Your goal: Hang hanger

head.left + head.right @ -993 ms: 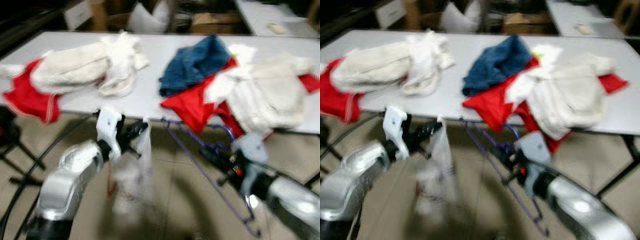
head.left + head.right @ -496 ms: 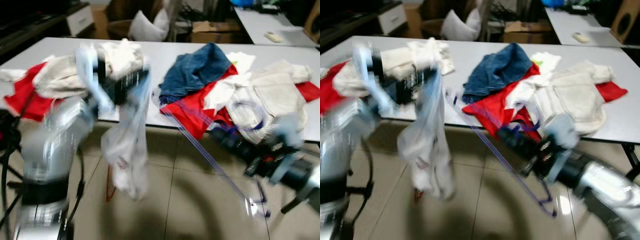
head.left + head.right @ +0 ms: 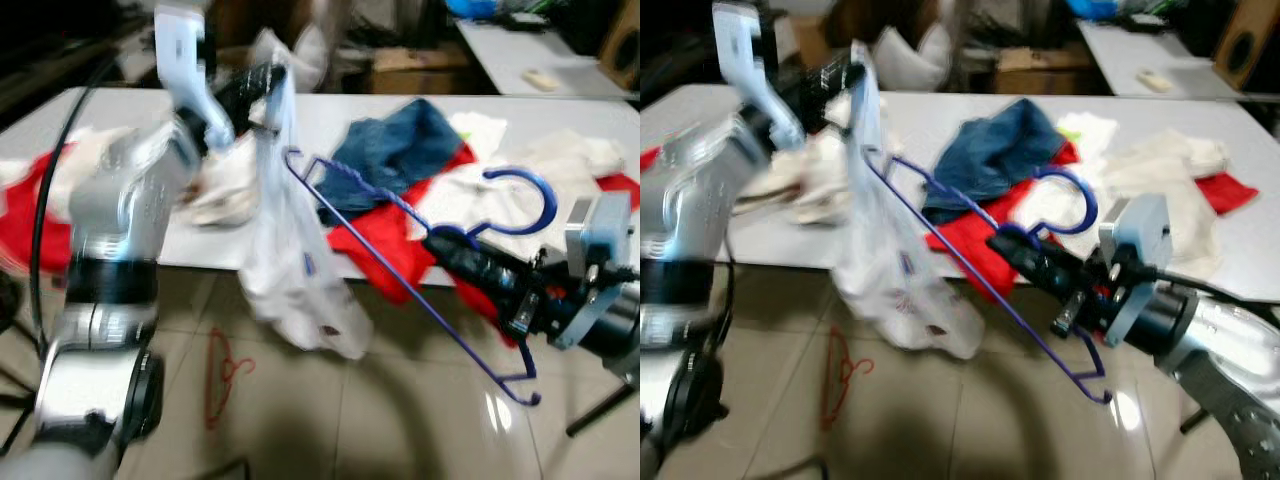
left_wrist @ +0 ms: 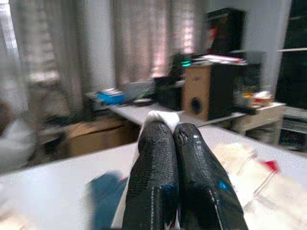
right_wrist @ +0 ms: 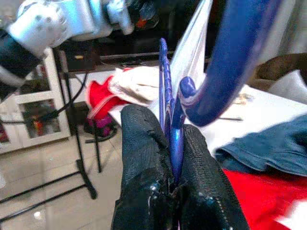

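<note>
Left gripper (image 3: 262, 88) pinches white garment (image 3: 290, 270) up; right gripper (image 3: 1005, 243) clamps hanger (image 3: 420, 270) neck; next: thread hanger arm into garment.

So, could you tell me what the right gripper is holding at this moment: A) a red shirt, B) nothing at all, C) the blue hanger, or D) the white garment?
C: the right gripper has its two black fingers closed on the neck of the blue hanger, just below its hook, while the white garment hangs from the raised left gripper.
</note>
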You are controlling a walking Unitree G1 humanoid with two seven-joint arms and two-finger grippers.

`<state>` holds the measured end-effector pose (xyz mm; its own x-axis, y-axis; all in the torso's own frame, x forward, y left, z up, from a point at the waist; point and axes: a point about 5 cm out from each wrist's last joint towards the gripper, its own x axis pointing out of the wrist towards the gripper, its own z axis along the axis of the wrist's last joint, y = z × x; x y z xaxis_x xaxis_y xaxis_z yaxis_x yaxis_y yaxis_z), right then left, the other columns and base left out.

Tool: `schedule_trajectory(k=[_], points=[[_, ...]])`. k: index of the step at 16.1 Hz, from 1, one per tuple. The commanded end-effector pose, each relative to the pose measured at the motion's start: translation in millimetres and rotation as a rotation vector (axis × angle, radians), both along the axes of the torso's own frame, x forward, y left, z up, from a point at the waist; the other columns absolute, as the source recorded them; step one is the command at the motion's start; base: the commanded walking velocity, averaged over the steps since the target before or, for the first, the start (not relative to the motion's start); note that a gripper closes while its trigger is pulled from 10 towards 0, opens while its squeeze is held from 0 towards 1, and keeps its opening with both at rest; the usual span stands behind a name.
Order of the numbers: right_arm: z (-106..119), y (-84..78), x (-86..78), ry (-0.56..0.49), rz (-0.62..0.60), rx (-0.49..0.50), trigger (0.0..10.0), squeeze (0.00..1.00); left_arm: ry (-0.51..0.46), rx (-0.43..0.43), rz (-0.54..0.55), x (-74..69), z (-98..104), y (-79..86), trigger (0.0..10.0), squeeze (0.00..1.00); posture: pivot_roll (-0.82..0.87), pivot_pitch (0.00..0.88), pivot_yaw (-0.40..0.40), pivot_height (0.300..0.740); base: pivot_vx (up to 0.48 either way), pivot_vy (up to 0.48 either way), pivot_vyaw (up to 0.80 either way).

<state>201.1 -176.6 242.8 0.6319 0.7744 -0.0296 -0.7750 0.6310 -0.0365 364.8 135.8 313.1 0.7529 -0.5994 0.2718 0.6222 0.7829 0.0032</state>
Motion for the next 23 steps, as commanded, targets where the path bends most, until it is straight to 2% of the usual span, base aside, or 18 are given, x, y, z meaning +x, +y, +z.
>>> schedule_trajectory(k=[1,3,7,9,13,14,17,18,20,22,23], points=[[1,2.0,0.1,-0.003,0.030,-0.021,10.0,0.00,-0.041,0.015,-0.022,3.7,9,-6.4,10.0,0.00,-0.22,0.000,0.077,0.740,0.319,0.000,0.00],[0,2.3,0.8,0.007,0.046,-0.048,10.0,0.00,-0.049,0.020,-0.031,6.7,13,-10.5,10.0,0.00,-0.22,0.000,0.072,0.740,0.336,0.000,0.00],[0,1.8,5.3,0.008,0.054,-0.081,10.0,0.00,-0.067,0.006,-0.016,15.1,22,-8.7,10.0,0.00,-0.21,0.000,0.062,0.740,0.378,0.000,0.00],[-1,4.5,12.3,0.002,0.065,-0.114,10.0,0.00,-0.099,0.009,-0.044,16.8,32,-14.5,10.0,0.00,-0.20,0.000,0.055,0.740,0.399,0.000,0.00],[8,14.8,38.2,-0.050,0.095,-0.177,10.0,0.00,-0.186,-0.011,-0.105,16.8,65,-25.6,10.0,0.00,-0.21,0.000,0.057,0.740,0.392,0.000,0.00],[8,14.8,38.2,-0.050,0.095,-0.177,10.0,0.00,-0.186,-0.011,-0.105,16.8,65,-25.6,10.0,0.00,-0.21,0.000,0.057,0.740,0.375,0.000,0.00],[20,21.5,72.9,-0.125,0.054,-0.235,10.0,0.00,-0.262,0.011,-0.193,8.7,86,-36.5,10.0,0.00,-0.20,0.000,0.057,0.740,0.000,0.000,0.00],[33,20.5,91.4,-0.176,0.011,-0.250,10.0,0.00,-0.295,0.001,-0.216,3.0,96,-34.1,10.0,0.00,-0.20,0.000,0.057,0.740,0.000,0.000,0.00],[49,15.8,114.9,-0.239,-0.062,-0.277,10.0,0.00,-0.331,-0.031,-0.258,-5.3,108,-33.1,10.0,0.00,-0.20,0.000,0.055,0.740,0.000,0.000,0.00],[78,-2.0,154.0,-0.362,-0.227,-0.379,10.0,0.00,-0.401,-0.091,-0.296,-14.9,124,-30.9,10.0,0.00,-0.19,0.000,0.054,0.740,0.000,0.000,0.00],[103,-15.7,173.1,-0.441,-0.379,-0.381,10.0,0.00,-0.445,-0.151,-0.309,-21.0,135,-28.0,10.0,0.00,-0.19,0.000,0.051,0.740,0.000,0.000,0.00]])
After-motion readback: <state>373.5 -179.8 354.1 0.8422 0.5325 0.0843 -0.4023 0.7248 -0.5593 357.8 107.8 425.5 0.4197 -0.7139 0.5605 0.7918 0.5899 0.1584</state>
